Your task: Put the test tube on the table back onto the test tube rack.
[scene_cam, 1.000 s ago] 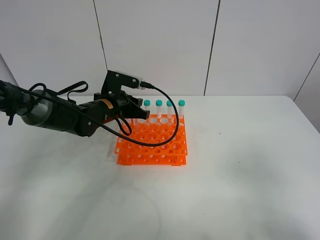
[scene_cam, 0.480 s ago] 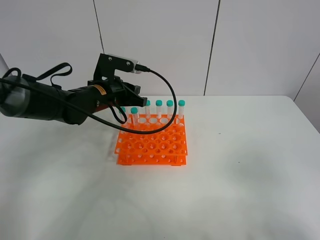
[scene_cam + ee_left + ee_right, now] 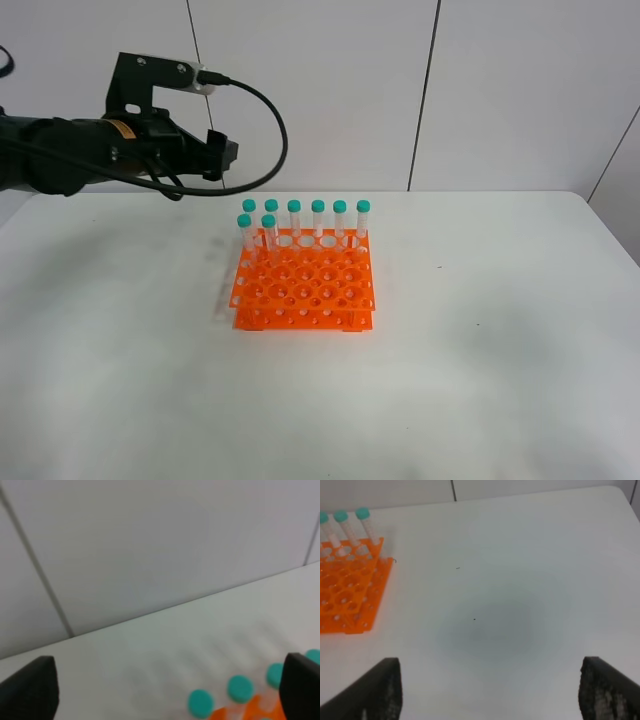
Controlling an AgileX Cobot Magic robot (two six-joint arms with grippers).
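Observation:
The orange test tube rack (image 3: 305,290) stands on the white table (image 3: 480,360), left of centre. Several teal-capped test tubes stand upright along its far rows; one test tube (image 3: 268,228) stands in the second row beside another at the left corner. I see no tube lying on the table. My left gripper (image 3: 225,157) hangs open and empty, high above and to the left of the rack; in its wrist view the left gripper (image 3: 167,675) looks over teal caps (image 3: 200,702). My right gripper (image 3: 492,682) is open and empty over bare table, right of the rack (image 3: 345,595).
A panelled white wall rises behind the table. A black cable (image 3: 270,120) loops from the left wrist camera. The right arm does not show in the exterior high view.
My left gripper has opened, risen and drawn back to the upper left, away from the rack. The tubes at the rack's left corner, hidden a second ago, now stand uncovered. The right gripper's view gives no earlier frame.

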